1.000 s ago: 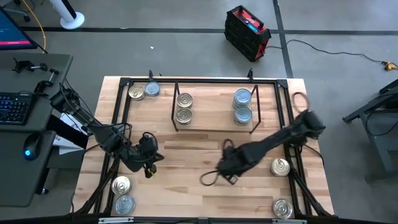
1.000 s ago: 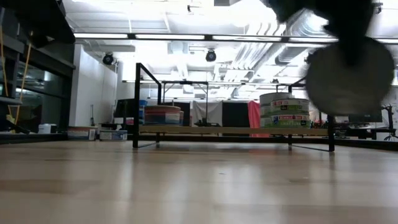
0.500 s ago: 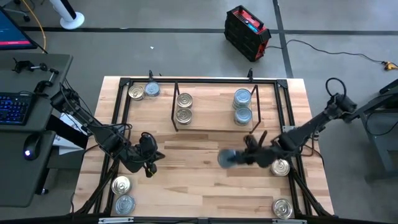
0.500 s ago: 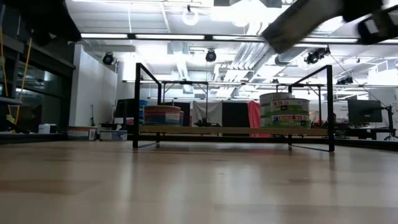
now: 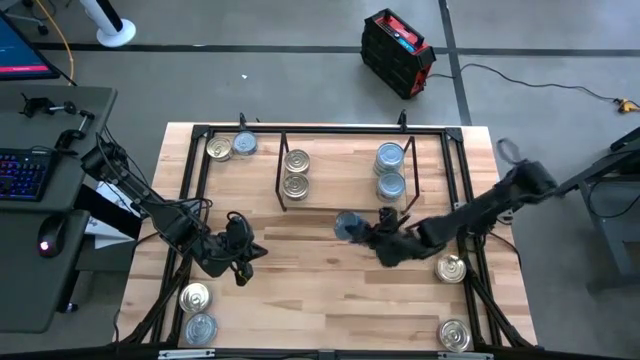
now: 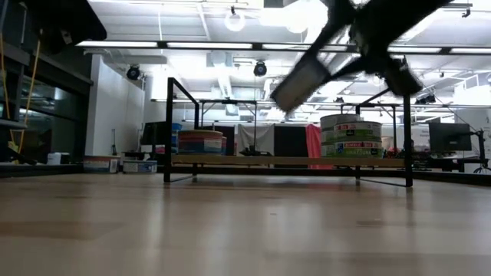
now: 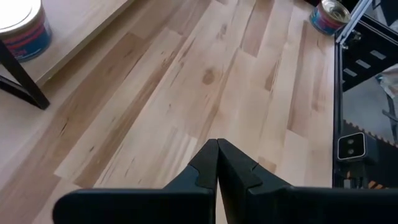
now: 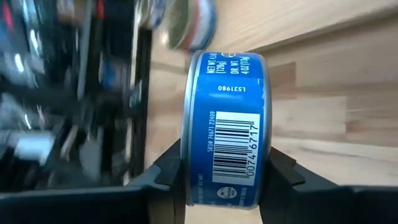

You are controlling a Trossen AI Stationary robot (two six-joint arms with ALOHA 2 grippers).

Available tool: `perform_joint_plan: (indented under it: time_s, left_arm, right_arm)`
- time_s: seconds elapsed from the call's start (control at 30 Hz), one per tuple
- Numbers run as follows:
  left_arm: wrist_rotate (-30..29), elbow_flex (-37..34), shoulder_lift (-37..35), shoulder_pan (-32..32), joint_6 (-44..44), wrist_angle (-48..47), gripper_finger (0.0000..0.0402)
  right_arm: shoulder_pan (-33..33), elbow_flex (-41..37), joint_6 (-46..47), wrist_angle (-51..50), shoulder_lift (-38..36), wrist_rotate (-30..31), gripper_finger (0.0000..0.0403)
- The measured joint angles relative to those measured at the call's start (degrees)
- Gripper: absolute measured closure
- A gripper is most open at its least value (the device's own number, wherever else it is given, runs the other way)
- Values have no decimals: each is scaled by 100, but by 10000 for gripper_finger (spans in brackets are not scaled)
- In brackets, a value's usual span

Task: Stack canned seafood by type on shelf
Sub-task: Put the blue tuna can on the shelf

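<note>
Right end effector (image 8: 224, 168) clamps a blue tin (image 8: 226, 127), its barcode visible only in the wrist view.

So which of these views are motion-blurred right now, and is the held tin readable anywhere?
Low view: the right arm and its tin streak across the ceiling lights. High view: the right gripper is smeared, the waiting left gripper crisp. Right wrist view: the blue tin and its barcode are sharp, the background is blurred. Left wrist view: sharp throughout.
</note>
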Motion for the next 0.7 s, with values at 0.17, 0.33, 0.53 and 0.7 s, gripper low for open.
perform_joint_plan:
  time_s: [0.17, 0.33, 0.53, 0.7]
  left_arm:
    - [-2, 0, 0, 0, 42, 53, 401]
    - [-2, 0, 0, 0, 46, 158, 401]
    - [-1, 0, 0, 0, 58, 212, 401]
    - [17, 1, 0, 0, -71, 202, 401]
  right_arm:
    - [291, 6, 1414, 1198, 1052, 1914, 291]
    - [346, 14, 2513, 1918, 1921, 3586, 291]
    - [-293, 31, 2492, 2280, 2330, 3493, 291]
    - [-708, 33, 2392, 2113, 2324, 2972, 291]
